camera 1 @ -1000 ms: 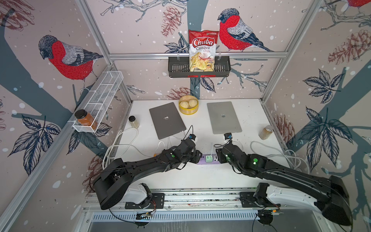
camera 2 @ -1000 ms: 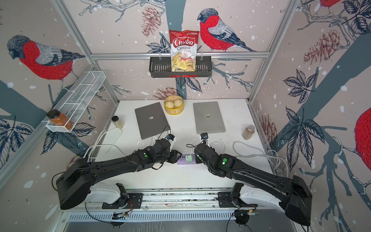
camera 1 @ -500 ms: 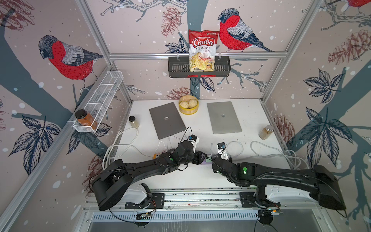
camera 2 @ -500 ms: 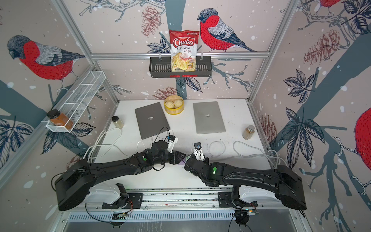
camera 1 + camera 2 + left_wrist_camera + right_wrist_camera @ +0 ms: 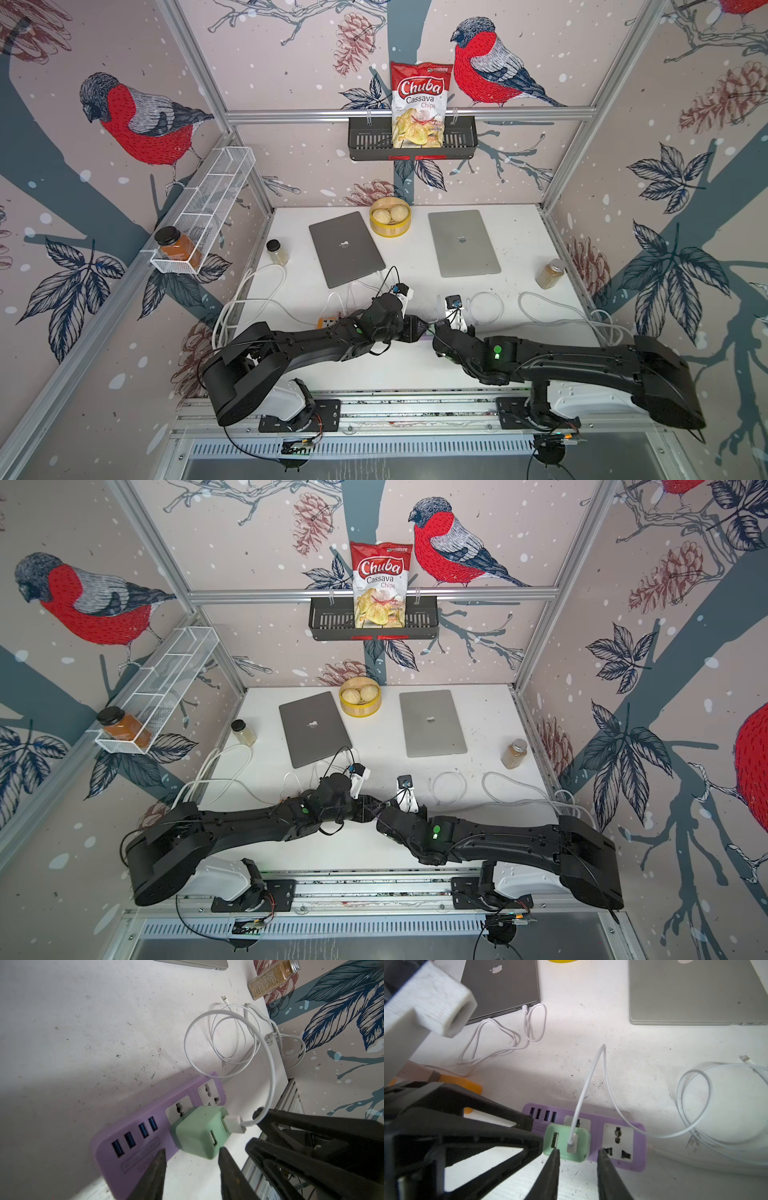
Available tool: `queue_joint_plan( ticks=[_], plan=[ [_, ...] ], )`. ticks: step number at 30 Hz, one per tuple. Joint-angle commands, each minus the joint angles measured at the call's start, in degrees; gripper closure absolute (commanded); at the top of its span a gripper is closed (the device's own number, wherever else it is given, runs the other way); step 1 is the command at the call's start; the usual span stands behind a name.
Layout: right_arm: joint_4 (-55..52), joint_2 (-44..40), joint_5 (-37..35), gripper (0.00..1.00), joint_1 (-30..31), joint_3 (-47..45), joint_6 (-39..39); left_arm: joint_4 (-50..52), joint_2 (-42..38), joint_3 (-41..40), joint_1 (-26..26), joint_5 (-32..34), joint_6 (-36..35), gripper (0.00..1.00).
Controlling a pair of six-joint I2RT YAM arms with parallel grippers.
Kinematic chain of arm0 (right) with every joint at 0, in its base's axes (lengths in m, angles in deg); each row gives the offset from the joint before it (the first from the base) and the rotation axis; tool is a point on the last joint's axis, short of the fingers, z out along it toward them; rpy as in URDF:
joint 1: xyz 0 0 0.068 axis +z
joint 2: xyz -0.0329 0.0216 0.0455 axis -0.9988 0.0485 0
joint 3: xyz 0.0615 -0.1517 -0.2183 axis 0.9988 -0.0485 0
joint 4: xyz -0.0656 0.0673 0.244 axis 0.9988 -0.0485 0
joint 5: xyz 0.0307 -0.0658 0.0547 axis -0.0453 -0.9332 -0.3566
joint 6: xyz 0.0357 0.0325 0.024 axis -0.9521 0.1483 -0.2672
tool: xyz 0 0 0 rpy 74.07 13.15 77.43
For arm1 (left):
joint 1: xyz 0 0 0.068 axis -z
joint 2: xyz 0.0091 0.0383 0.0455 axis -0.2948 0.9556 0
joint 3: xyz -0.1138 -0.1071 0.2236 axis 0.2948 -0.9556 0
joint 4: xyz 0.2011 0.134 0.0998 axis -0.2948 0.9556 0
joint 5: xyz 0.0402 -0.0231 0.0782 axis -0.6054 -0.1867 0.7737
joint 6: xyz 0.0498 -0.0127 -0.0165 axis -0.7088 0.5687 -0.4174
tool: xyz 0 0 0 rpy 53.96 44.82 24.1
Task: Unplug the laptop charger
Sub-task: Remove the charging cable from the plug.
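Legible text: the red-and-white bag (image 5: 419, 104) standing in the black wall basket (image 5: 365, 141) reads "Chuba Cassava Chips". Both closed laptops, dark grey (image 5: 347, 247) and silver (image 5: 463, 241), carry an Apple logo on the lid. The printed panel under the USB ports of the purple power strip (image 5: 597, 1124) is too blurred to read. The strip lies flat near the middle of the front edge of the tabletop (image 5: 419, 266), long axis parallel to that edge, with four blue USB ports at the end toward the left arm and two sockets beyond them. The green charger cube (image 5: 581, 1136) sits in the socket next to the USB ports, port face pointing up off the strip. One port is empty; the other holds a white USB plug (image 5: 573, 1142) whose cable arcs away to a loose coil (image 5: 680, 1093) toward the right edge. Right gripper (image 5: 578, 1155): jaws apart, bracketing the cube, with a sliver of purple between one tip and the cube, so unclamped. Left gripper (image 5: 192, 1153): tips parted at the strip's USB end, one beside the cube's corner; whether they pinch anything cannot be told.
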Motion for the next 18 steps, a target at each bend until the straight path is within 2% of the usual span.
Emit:
queue_joint_plan(
  ticks=[1, 14, 18],
  plan=[
    [0.79, 1.09, -1.48, 0.69, 0.10, 0.80, 0.53, -3.30, 0.77, 0.36, 0.05, -0.50, 0.58, 0.57],
    [1.32, 2.42, -2.23, 0.75, 0.08, 1.81, 1.38, -2.46, 0.31, -1.52, 0.05, 0.73, 1.30, 0.57],
    [0.47, 5.48, -2.81, 0.76, 0.14, 2.90, 1.39, -2.77, -0.38, -1.99, 0.05, 0.64, 1.38, 0.57]
  ],
)
